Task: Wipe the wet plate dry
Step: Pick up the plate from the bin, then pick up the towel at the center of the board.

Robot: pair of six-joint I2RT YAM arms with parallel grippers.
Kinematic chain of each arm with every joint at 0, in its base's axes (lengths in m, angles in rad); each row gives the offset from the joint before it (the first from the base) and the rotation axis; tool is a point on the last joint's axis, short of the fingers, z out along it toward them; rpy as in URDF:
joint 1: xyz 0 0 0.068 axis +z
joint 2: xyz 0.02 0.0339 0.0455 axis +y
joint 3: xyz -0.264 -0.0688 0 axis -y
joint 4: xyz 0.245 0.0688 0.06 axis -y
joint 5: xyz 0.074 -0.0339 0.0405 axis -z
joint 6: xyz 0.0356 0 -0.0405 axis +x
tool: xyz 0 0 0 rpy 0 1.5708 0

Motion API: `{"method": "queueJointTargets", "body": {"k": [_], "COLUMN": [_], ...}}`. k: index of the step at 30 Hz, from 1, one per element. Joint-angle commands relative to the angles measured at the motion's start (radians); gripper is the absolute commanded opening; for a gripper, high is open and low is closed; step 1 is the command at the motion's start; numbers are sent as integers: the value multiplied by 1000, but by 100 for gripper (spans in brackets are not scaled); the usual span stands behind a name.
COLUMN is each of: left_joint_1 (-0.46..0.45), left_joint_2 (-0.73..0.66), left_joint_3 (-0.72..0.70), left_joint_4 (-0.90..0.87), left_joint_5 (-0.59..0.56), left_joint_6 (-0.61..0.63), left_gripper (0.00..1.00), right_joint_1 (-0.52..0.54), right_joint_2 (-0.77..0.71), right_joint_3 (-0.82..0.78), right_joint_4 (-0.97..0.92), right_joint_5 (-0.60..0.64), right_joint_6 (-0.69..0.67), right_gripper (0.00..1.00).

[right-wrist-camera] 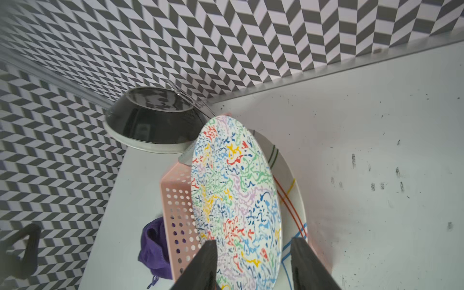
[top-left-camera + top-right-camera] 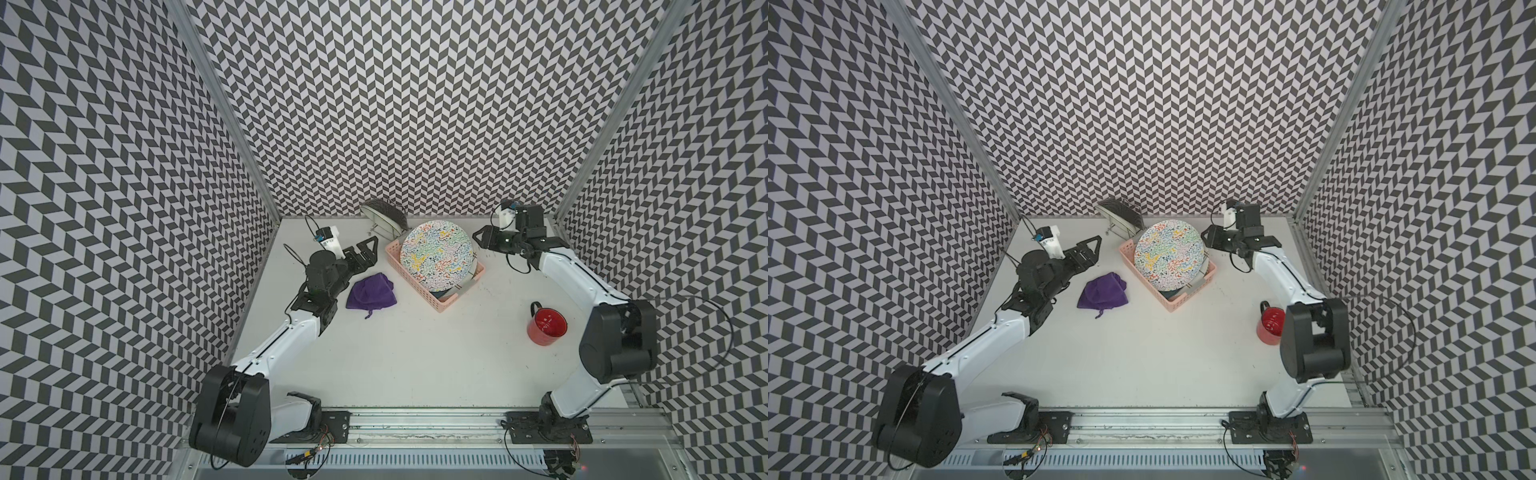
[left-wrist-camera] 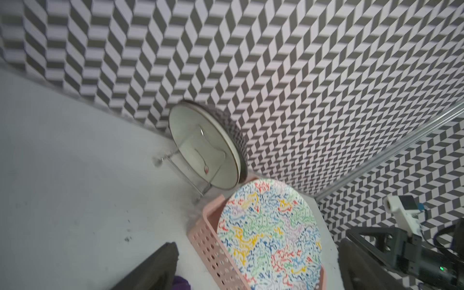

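The squiggle-patterned plate [image 2: 436, 255] stands tilted on edge in a perforated pink basket [image 2: 453, 301] near the back of the white tabletop [image 2: 415, 353]. Its printed face, in red, yellow, green and blue, is turned up toward the top views. Just behind it in the basket leans a second plate [image 1: 288, 190], white with coloured stripes. The right gripper [image 1: 254, 241] has its jaws partly apart, just short of the patterned plate's right rim. In the right wrist view one finger appears over the printed face and the other sits past the edge, with a sliver of gap showing there, so the jaws are not clamped. The left gripper [image 2: 374, 251] hangs wide open and empty above the tabletop, left of the basket and just behind a crumpled purple cloth [image 2: 371, 293]. A dark-sided bowl [image 2: 384, 212] is propped in a wire stand by the back wall. A red mug [image 2: 546, 326] stands well apart on the right.
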Motion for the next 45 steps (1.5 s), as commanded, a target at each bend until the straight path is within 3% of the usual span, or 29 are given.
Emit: {"method": "queueJointTargets", "body": {"k": [1, 7, 14, 18, 24, 28, 32, 35, 40, 45], "left_joint_1": [5, 5, -9, -21, -41, -45, -43, -42, -47, -63], "left_joint_2": [70, 261, 452, 504, 519, 489, 412, 310, 206, 266], "left_joint_3": [52, 156, 200, 227, 239, 213, 176, 138, 131, 169], "left_joint_4": [-138, -198, -118, -65, -20, -15, -59, -135, -341, -480], "left_joint_5": [67, 136, 247, 292, 314, 297, 251, 166, -11, -234], "left_joint_6": [-120, -126, -126, -150, -163, -158, -135, -79, 115, 227], "left_gripper": [94, 77, 49, 47, 47, 47, 49, 53, 55, 55], "right_joint_1": [29, 64, 103, 132, 139, 148, 135, 123, 93, 90], "right_joint_2": [107, 250, 188, 116, 75, 99, 124, 106, -56, -247], "right_joint_3": [97, 219, 201, 129, -43, -84, -82, -46, -53, -115], "right_joint_4": [-27, -61, -48, -52, 222, 329, 323, 270, 272, 282], "right_joint_5": [-4, -41, -78, -56, -304, -321, -300, -298, -236, -147], "right_joint_6": [-6, -14, -4, 0, 133, 207, 205, 171, 160, 171], "right_gripper": [57, 58, 50, 58, 45, 41, 23, 1, 0, 0]}}
